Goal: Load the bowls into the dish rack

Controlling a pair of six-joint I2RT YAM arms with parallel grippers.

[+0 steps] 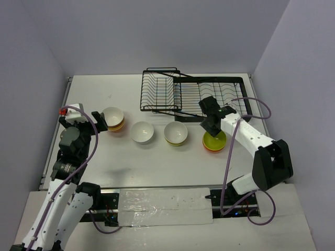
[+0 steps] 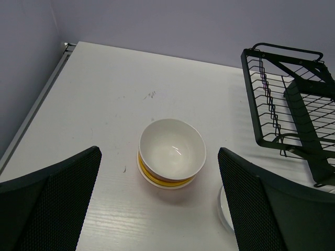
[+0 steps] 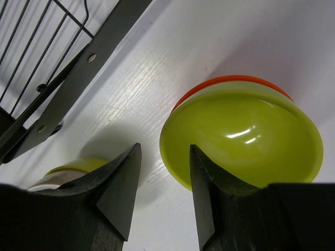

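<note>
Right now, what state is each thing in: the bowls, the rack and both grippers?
dish rack: empty, no bowl loaded.
leftmost bowls: stacked, upright, on the table.
white bowl: single, upright, on the table.
green-sided bowl: upright, on the table.
lime-green bowl: upright, nested in an orange bowl.
left gripper: open, holding nothing.
right gripper: part-open, astride the lime-green bowl's rim, not clamped.

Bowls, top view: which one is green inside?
The rightmost bowl of the four, at the right arm's fingers: lime-green inside, orange outside. The other three are white inside.
</note>
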